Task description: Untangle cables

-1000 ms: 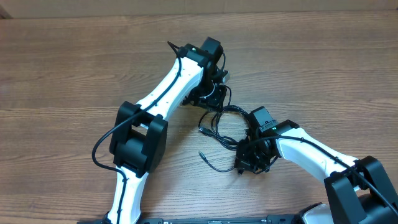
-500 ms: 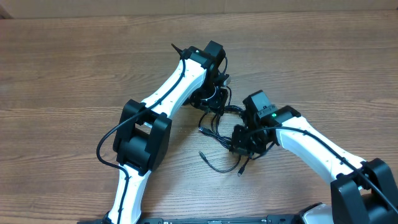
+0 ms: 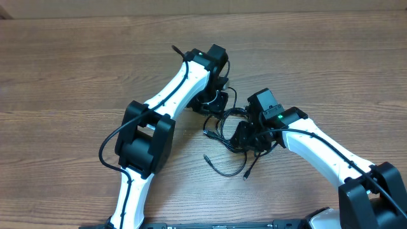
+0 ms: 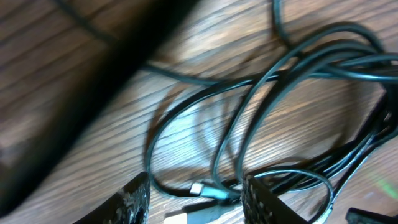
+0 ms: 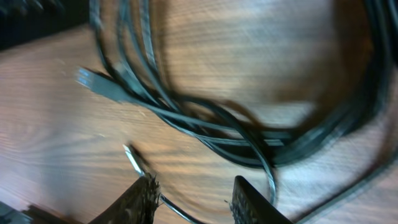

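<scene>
Right gripper (image 5: 194, 182) — jaws apart (wrist view)

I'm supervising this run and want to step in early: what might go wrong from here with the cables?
1. The left gripper straddles crossing strands of the cables plus a silvery plug; closing may pinch more than one and tighten the tangle.
2. The right gripper hangs open over crossing loops, close to the left one; the two could bump.

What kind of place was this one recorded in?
Probably a robot lab or test bench, though little beyond the tabletop shows: a wood-grain table, a white left arm and right arm working over it, and a tangle of thin black cables between them.
</scene>
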